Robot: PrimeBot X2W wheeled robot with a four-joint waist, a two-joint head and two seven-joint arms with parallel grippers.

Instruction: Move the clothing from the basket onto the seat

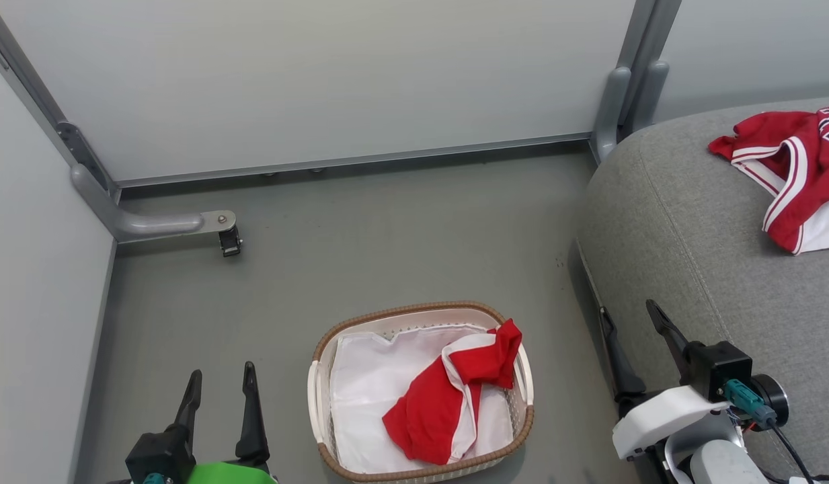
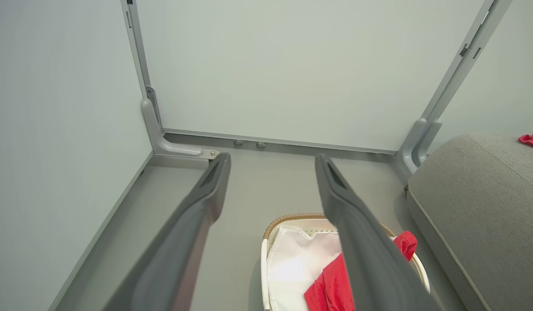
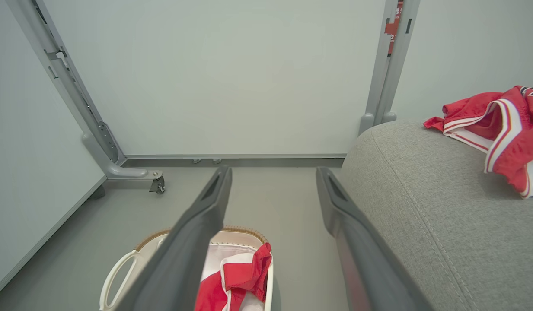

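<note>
Soft, light, floppy clothing [image 1: 441, 403] bunched by the basket [image 1: 387, 312] right rim, best pinched at its raised fold; left gripper [image 1: 222, 371] and right gripper [image 1: 627, 309] spread wide, empty.

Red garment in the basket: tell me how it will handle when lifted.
Probably floppy: the red garment lies crumpled, one end heaped against the basket rim, so it should sag and trail. Likely light, being thin cloth. The loose white liner beneath might drag up with it.

Red-and-white clothing [image 1: 427, 410]; brown-rimmed cream basket [image 1: 318, 396]; white liner [image 1: 367, 383]; grey seat [image 1: 690, 235].
</note>
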